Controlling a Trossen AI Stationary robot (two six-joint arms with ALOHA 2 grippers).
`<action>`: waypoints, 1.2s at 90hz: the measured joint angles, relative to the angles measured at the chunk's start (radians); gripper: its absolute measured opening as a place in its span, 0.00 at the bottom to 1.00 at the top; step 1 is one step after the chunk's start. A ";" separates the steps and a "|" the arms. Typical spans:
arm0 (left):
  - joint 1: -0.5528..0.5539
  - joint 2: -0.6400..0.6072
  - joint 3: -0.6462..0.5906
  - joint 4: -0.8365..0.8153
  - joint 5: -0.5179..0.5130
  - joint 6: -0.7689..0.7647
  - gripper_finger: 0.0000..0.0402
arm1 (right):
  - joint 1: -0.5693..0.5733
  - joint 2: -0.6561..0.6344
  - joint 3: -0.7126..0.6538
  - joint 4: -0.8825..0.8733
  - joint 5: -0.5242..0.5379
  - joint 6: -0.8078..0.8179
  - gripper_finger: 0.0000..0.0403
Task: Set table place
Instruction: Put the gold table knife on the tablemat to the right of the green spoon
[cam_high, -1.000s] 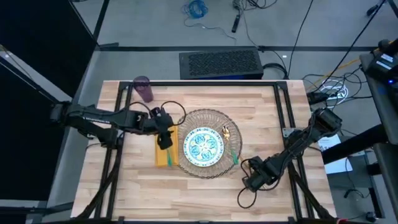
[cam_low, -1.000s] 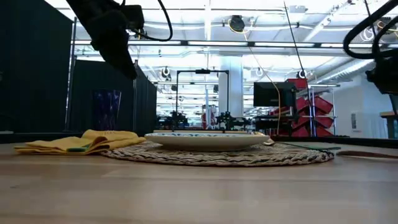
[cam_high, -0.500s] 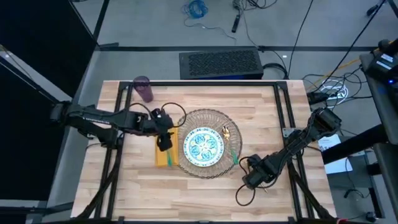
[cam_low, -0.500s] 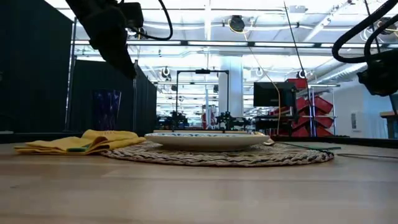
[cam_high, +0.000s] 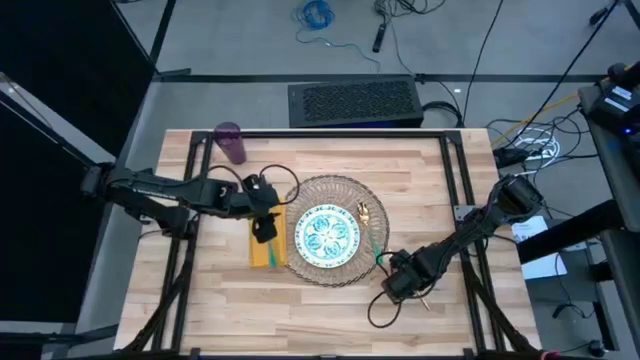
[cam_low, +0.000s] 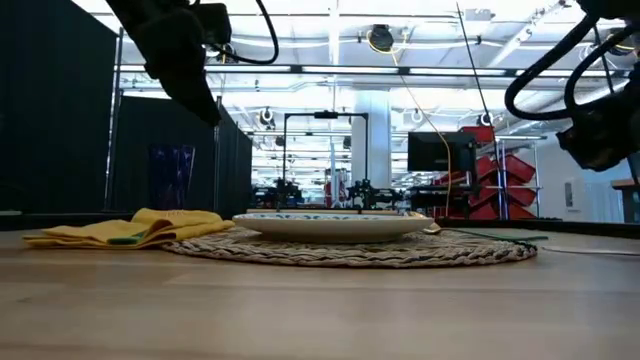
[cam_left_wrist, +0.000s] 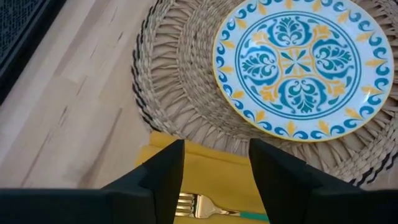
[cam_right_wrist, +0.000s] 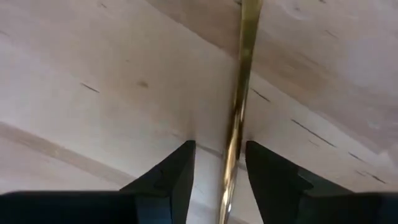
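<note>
The right end effector is hanging over the surface beside the mat, fingers slightly apart around a thin gold utensil; it should close squarely before lifting. The left end effector, open and empty, is hovering over the napkin and fork.

— Any lettering, labels, brands or numbers to log?
— None legible. The plate carries only a teal and yellow ornamental pattern (no characters in it).
— Equipment in the room behind the table?
— Low view shows a dark monitor and red racks; nothing on them reads as text.
— The arms?
— No markings I can make out on either one.
</note>
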 joint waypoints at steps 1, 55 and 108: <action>0.000 0.000 0.000 0.000 0.000 0.000 0.41 | -0.001 0.000 0.000 0.000 0.000 -0.001 0.30; 0.000 0.000 0.000 -0.001 0.028 0.025 0.41 | -0.014 -0.001 0.102 -0.138 0.194 0.211 0.01; -0.011 0.000 0.000 0.028 0.028 0.062 0.41 | -0.453 -0.008 0.221 -0.234 0.320 -0.115 0.00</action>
